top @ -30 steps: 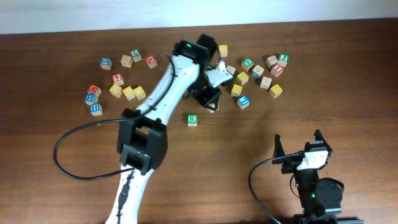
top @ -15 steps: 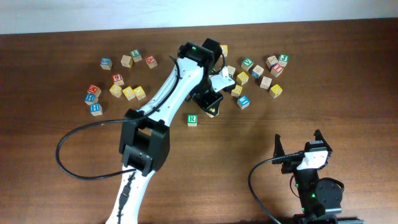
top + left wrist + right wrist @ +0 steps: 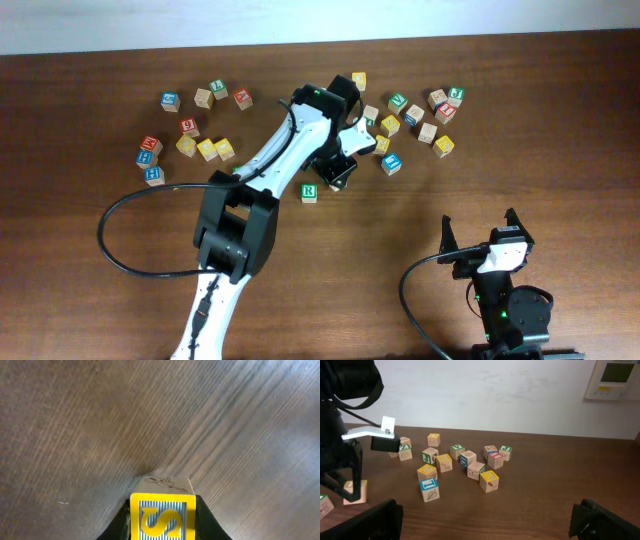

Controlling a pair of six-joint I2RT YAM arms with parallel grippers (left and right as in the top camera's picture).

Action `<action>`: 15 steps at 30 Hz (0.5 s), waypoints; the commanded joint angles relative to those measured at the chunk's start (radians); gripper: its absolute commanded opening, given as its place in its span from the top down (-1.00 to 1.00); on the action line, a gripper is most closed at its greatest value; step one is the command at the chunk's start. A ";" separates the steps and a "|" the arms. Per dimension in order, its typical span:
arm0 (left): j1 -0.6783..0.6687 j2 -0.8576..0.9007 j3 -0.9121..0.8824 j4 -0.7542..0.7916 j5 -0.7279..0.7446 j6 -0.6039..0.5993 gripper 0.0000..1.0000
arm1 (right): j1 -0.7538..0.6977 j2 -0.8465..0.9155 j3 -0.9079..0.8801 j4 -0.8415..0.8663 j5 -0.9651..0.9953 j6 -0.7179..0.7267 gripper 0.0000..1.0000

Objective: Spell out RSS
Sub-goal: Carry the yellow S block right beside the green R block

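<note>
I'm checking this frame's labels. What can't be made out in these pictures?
- Overhead: the grip of the left end effector on the S cube is hidden under its own wrist.
- Overhead: letters on the scattered cubes, apart from the R cube, are too small to read.
- Left wrist: the fingers are cut off by the bottom edge.
- Right wrist: the right end effector is only dark blur at the bottom corners.

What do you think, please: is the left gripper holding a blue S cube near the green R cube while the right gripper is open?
Not quite: the left wrist view shows the S cube is yellow, not blue. The left gripper holds it near the green R cube, right gripper open.
</note>
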 commanded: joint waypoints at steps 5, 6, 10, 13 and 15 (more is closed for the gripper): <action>-0.011 0.021 -0.056 0.035 -0.008 0.059 0.60 | 0.006 0.001 -0.005 -0.005 0.002 0.005 -0.97; -0.011 0.022 -0.073 0.047 -0.013 0.080 0.59 | 0.006 0.001 -0.005 -0.005 0.002 0.004 -0.97; -0.011 0.022 -0.106 0.094 -0.079 0.121 0.58 | 0.006 0.001 -0.005 -0.005 0.002 0.005 -0.97; -0.011 0.022 -0.109 0.110 -0.079 0.150 0.53 | 0.006 0.001 -0.005 -0.005 0.002 0.004 -0.97; -0.011 0.022 -0.111 0.121 -0.079 0.153 0.48 | 0.006 0.001 -0.005 -0.005 0.002 0.005 -0.97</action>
